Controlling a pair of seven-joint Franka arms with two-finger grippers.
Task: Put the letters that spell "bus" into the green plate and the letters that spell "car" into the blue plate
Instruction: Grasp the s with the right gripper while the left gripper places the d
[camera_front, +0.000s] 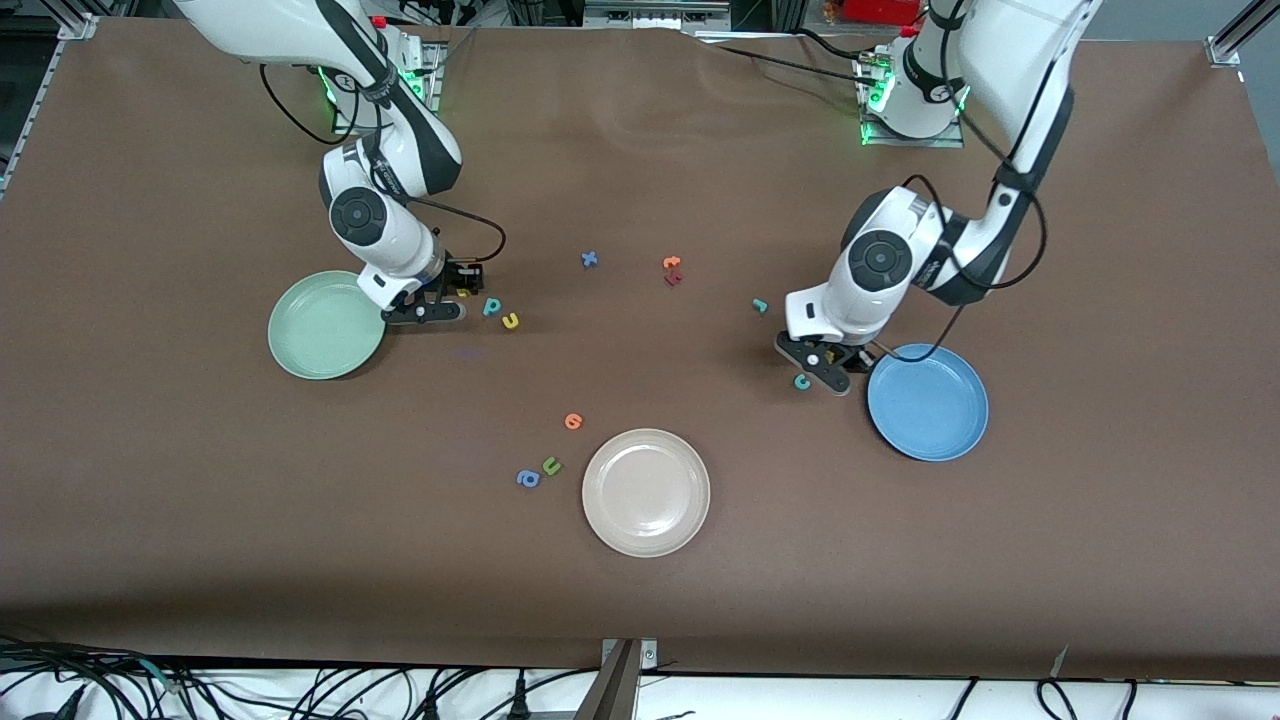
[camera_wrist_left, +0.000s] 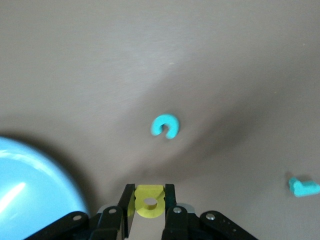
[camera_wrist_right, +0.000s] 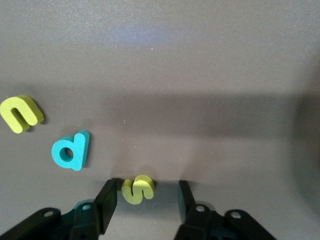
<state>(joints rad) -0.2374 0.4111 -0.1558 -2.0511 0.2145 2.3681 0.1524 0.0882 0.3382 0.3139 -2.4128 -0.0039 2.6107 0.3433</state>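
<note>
My left gripper (camera_front: 820, 362) (camera_wrist_left: 150, 199) is shut on the yellow a (camera_wrist_left: 149, 202), low by the table beside the blue plate (camera_front: 928, 402) (camera_wrist_left: 30, 190). The teal c (camera_front: 802, 381) (camera_wrist_left: 164, 126) lies just next to it, and the teal r (camera_front: 760, 305) (camera_wrist_left: 302, 187) lies farther from the front camera. My right gripper (camera_front: 455, 293) (camera_wrist_right: 145, 192) is down beside the green plate (camera_front: 325, 325). Its jaws are open around the yellow s (camera_wrist_right: 137, 189): one finger touches it, the other stands apart. The teal d (camera_front: 491, 307) (camera_wrist_right: 71, 150) and the yellow u (camera_front: 510, 321) (camera_wrist_right: 21, 113) lie close by.
A beige-white plate (camera_front: 646, 492) sits nearest the front camera. A green u (camera_front: 551, 465), a blue a (camera_front: 528, 479) and an orange letter (camera_front: 573, 421) lie beside it. A blue x (camera_front: 590, 259) and two orange-red letters (camera_front: 672, 270) lie mid-table.
</note>
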